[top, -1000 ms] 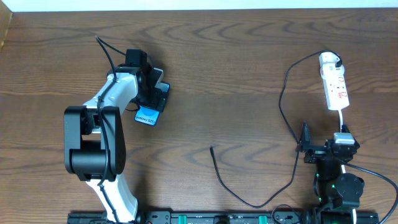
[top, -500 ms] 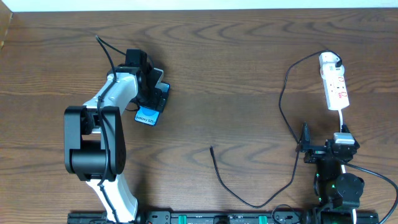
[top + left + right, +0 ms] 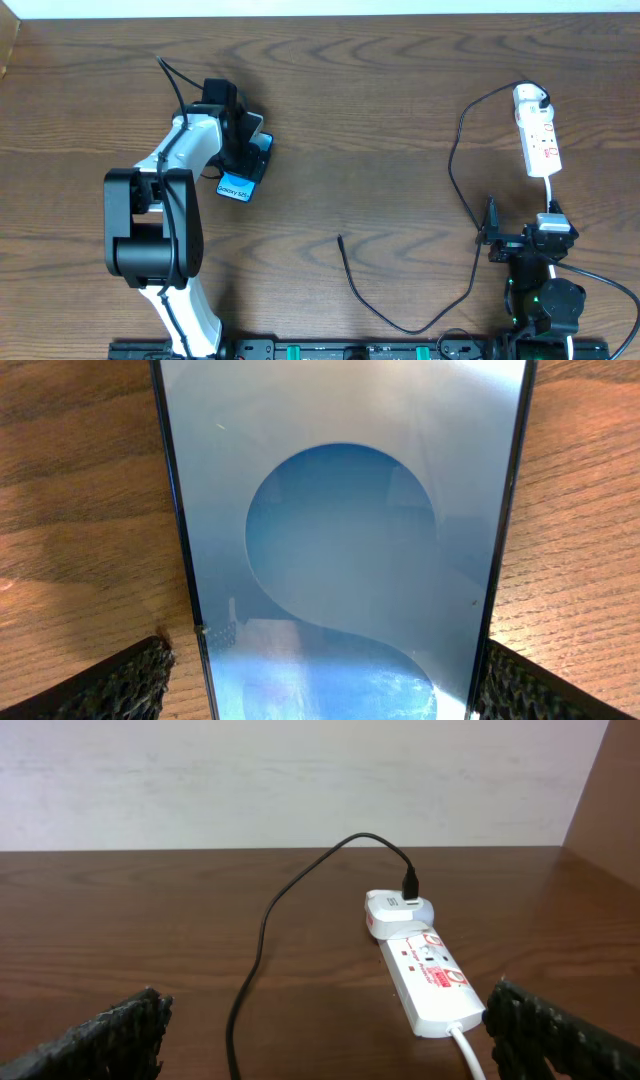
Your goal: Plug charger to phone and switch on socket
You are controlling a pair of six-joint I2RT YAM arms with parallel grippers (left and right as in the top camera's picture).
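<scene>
The phone lies flat on the table at the left, with its blue lower end and part of its upper end clear of my left gripper. In the left wrist view its blue screen fills the middle of the frame. My left gripper stands open astride it, one finger off each long edge. The white socket lies at the far right. The black charger cable loops from the socket's plug block to a free tip on the bare table. My right gripper is open and empty just short of the socket.
The socket's white mains lead runs back toward my right arm's base. The black cable crosses the table past the left side of my right gripper. A pale wall rises behind the table's far edge.
</scene>
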